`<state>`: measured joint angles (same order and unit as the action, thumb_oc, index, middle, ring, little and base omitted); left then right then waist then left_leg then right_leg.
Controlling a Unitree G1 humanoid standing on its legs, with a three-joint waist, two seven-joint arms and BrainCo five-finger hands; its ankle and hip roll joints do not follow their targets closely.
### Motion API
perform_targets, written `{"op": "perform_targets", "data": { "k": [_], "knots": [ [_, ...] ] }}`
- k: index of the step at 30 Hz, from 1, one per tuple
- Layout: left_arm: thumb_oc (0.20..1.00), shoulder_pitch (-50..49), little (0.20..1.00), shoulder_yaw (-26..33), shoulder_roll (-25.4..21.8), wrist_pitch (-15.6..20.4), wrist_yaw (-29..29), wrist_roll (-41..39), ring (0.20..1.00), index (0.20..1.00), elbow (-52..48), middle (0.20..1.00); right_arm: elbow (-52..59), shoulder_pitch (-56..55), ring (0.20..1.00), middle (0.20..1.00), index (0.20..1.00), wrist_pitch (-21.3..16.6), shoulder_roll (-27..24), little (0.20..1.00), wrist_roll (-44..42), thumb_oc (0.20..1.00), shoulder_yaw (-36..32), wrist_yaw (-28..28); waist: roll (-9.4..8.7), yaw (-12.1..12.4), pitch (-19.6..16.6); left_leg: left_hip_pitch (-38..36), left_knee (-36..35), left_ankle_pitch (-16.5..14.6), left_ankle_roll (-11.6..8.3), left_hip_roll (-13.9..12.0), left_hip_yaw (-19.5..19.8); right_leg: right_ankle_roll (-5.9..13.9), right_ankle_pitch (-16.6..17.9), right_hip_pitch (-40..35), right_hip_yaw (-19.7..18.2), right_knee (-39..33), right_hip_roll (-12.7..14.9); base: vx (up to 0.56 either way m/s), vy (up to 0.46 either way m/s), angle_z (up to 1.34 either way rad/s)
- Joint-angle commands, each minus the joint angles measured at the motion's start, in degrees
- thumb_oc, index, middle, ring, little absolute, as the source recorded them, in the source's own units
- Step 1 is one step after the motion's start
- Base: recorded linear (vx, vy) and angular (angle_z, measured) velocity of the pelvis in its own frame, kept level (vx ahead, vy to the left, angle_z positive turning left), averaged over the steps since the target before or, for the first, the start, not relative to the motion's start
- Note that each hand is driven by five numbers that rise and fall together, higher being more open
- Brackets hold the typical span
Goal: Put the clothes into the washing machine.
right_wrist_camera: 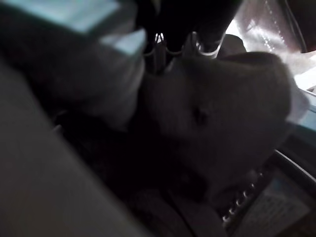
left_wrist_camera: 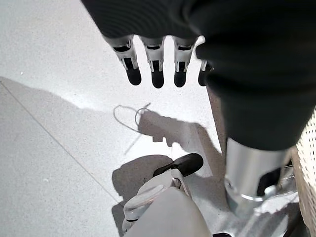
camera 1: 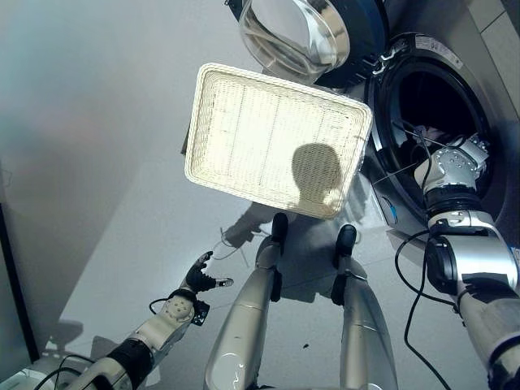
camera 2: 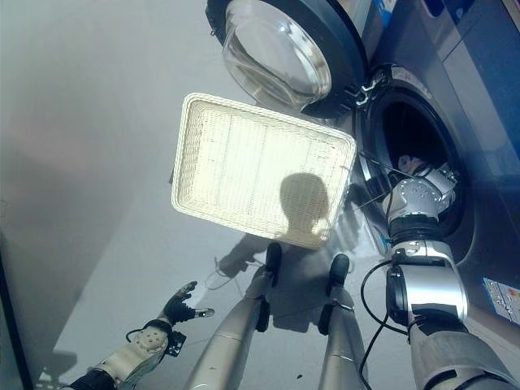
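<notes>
Dark-tipped silver fingers (left_wrist_camera: 157, 69) of the left hand (camera 1: 197, 280) hang straight and relaxed in the left wrist view, grasping nothing, with pale grey speckled floor (left_wrist_camera: 54, 123) beneath them. From the head camera that hand shows low at the robot's left side, palm loose, well apart from everything else.

At the other side, the right hand (camera 2: 416, 193) reaches into the round dark opening of the blue-grey front-loading washing machine (camera 2: 455, 89). Its fingers are buried among dim folds of grey-brown cloth (right_wrist_camera: 217, 113) inside the drum, so whether they are curled or released cannot be told. That cloth, the clothes, lies inside the drum, pressed close around the hand; a small patch of it (camera 1: 429, 132) shows past the wrist in the head views.

Just beside the opening, the machine's round glass door with a dark rim (camera 2: 272, 53) stands swung wide open. Between the door and the robot's left side lies a white rectangular woven basket (camera 1: 244, 134) raised off the floor, its inside bare.
</notes>
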<state>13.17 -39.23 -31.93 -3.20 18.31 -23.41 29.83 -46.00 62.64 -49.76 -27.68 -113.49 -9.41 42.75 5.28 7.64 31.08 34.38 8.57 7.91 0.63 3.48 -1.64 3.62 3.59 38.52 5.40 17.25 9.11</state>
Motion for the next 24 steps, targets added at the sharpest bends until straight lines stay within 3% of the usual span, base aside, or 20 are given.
{"op": "perform_targets", "data": {
  "k": [1,2,3,4,6,7,8,10,12,13,15,16,17,20,24],
  "knots": [
    [1.000,-2.54,1.000,1.18,3.60,-0.28,0.46,-0.88,1.000,1.000,0.56,1.000,2.63,-7.16,1.000,1.000,1.000,-6.90,-12.65,1.000,0.50,1.000,-2.96,-3.61,6.30,-3.06,-1.29,1.45,2.99,-3.57,-3.42,-0.55,0.74,-1.74,-5.20,0.76,4.45,5.36,-5.78,0.02,0.046,-0.03],
    [1.000,-2.36,1.000,0.83,3.37,-0.42,0.59,-1.74,1.000,1.000,0.11,1.000,2.86,-7.59,1.000,1.000,1.000,-1.85,-12.16,1.000,0.50,1.000,-2.91,-6.91,6.39,-3.35,-1.29,1.50,3.09,-3.62,-3.45,-0.48,0.74,-1.70,-5.15,0.93,4.19,5.40,-5.82,0.00,0.000,0.00],
    [1.000,-2.38,1.000,0.82,3.33,-0.44,0.62,-1.78,1.000,1.000,0.08,1.000,2.65,-7.63,1.000,1.000,1.000,-1.41,-12.11,1.000,0.50,1.000,-3.10,-7.33,6.36,-3.34,-1.29,1.50,3.11,-3.62,-3.44,-0.47,0.74,-1.70,-5.15,0.93,4.18,5.42,-5.82,0.02,0.033,-0.01],
    [1.000,-2.35,1.000,0.64,3.38,-0.44,0.74,-1.83,1.000,1.000,-0.07,1.000,1.78,-7.91,1.000,1.000,1.000,2.96,-11.85,1.000,0.50,1.000,-2.77,-10.22,6.29,-3.42,-1.29,1.54,3.17,-3.59,-3.41,-0.38,0.74,-1.71,-5.05,0.95,4.02,5.30,-5.87,0.04,0.019,-0.01],
    [1.000,-2.36,1.000,0.55,3.41,-0.42,0.64,-1.90,1.000,1.000,-0.56,1.000,-0.41,-9.09,1.000,1.000,1.000,15.69,-11.36,1.000,0.50,1.000,0.03,-17.93,6.15,-3.60,-1.29,1.78,3.36,-3.74,-3.27,-0.19,0.63,-1.71,-4.93,1.32,3.77,5.20,-5.93,0.01,0.036,-0.01],
    [1.000,-2.35,1.000,0.64,3.53,-0.38,0.65,-1.92,1.000,1.000,-0.50,1.000,-1.01,-9.03,1.000,1.000,1.000,17.54,-11.41,1.000,0.50,1.000,0.41,-19.53,6.14,-3.66,-1.29,1.84,3.33,-3.67,-3.26,-0.20,0.59,-1.71,-4.80,1.39,3.71,5.09,-5.98,-0.03,0.051,-0.03],
    [1.000,-2.23,1.000,0.74,4.00,-0.08,0.64,-2.07,1.000,1.000,-0.06,1.000,-2.75,-9.04,1.000,1.000,1.000,22.16,-11.48,1.000,0.50,1.000,2.51,-23.88,6.01,-3.80,-1.29,1.90,3.22,-3.57,-3.29,-0.20,0.46,-1.74,-4.56,1.48,3.53,4.71,-6.06,0.03,0.045,-0.05],
    [1.000,-2.24,1.000,1.18,4.63,0.56,0.31,-1.86,1.000,1.000,1.03,1.000,-2.45,-10.53,1.000,1.000,1.000,27.06,-9.67,1.000,10.20,1.000,4.45,-29.36,5.54,-4.13,-1.29,1.64,2.93,-3.72,-3.27,-0.21,0.26,-1.65,-4.55,1.26,3.28,4.23,-6.20,0.01,0.046,-0.12],
    [1.000,-2.00,1.000,1.44,4.85,0.56,0.26,-1.89,1.000,1.000,1.37,1.000,-1.97,-10.71,1.000,1.000,1.000,27.57,-9.00,1.000,13.09,1.000,4.85,-30.06,5.38,-4.17,-1.29,1.72,2.71,-3.49,-3.28,-0.29,0.17,-1.66,-4.14,1.28,3.22,3.72,-6.35,-0.02,0.029,-0.18],
    [1.000,-1.84,1.000,1.60,5.54,1.03,0.34,-1.86,1.000,1.000,2.43,1.000,-1.26,-11.69,1.000,1.000,1.000,30.48,-7.59,1.000,22.53,1.000,6.13,-30.57,5.01,-4.46,-1.29,1.54,2.47,-3.58,-3.32,-0.25,0.08,-1.54,-4.06,1.19,3.04,3.35,-6.44,-0.01,0.037,-0.21],
    [1.000,-1.72,1.000,2.14,5.99,1.20,0.04,-1.53,1.000,1.000,3.06,1.000,-1.18,-12.10,1.000,1.000,1.000,30.79,-7.07,1.000,26.35,1.000,7.15,-30.81,4.84,-4.50,-1.29,1.48,2.28,-3.53,-3.32,-0.28,-0.09,-1.52,-3.85,1.15,3.04,2.93,-6.38,-0.02,0.048,-0.13],
    [1.000,-1.62,1.000,3.06,6.89,1.69,-0.14,-1.14,1.000,1.000,4.46,1.000,-0.65,-13.91,1.000,1.000,1.000,33.36,-6.12,1.000,45.16,1.000,10.81,-29.02,4.13,-4.84,-1.29,1.13,2.16,-3.98,-3.38,-0.29,-0.30,-1.34,-3.91,0.84,2.91,2.37,-6.39,-0.03,0.064,-0.05],
    [1.000,-1.59,1.000,3.42,7.10,1.83,-0.19,-1.19,1.000,1.000,4.85,1.000,-0.59,-14.25,1.000,1.000,1.000,34.26,-6.13,1.000,50.02,1.000,11.82,-28.44,3.94,-4.93,-1.29,1.15,2.14,-3.95,-3.38,-0.30,-0.33,-1.33,-3.73,0.86,2.86,2.18,-6.43,-0.06,0.078,-0.07],
    [1.000,-1.85,1.000,5.17,8.25,2.52,-0.37,-0.12,1.000,1.000,6.45,1.000,-0.10,-16.71,1.000,1.000,1.000,37.53,-6.09,1.000,61.23,1.000,15.71,-27.56,3.03,-5.24,-1.29,1.15,2.07,-3.93,-3.23,-0.44,-0.55,-1.25,-3.05,0.84,2.67,1.40,-6.58,-0.05,0.063,-0.11],
    [1.000,-2.31,1.000,6.64,8.90,3.63,-0.82,0.34,1.000,1.000,8.03,1.000,-1.79,-19.59,1.000,1.000,1.000,39.07,-5.38,1.000,67.33,1.000,17.83,-29.32,2.43,-5.13,-1.29,0.83,2.68,-4.34,-2.93,-0.37,-0.62,-1.16,-3.30,0.26,2.83,1.70,-6.43,-0.05,0.052,-0.08]
  ]
}}
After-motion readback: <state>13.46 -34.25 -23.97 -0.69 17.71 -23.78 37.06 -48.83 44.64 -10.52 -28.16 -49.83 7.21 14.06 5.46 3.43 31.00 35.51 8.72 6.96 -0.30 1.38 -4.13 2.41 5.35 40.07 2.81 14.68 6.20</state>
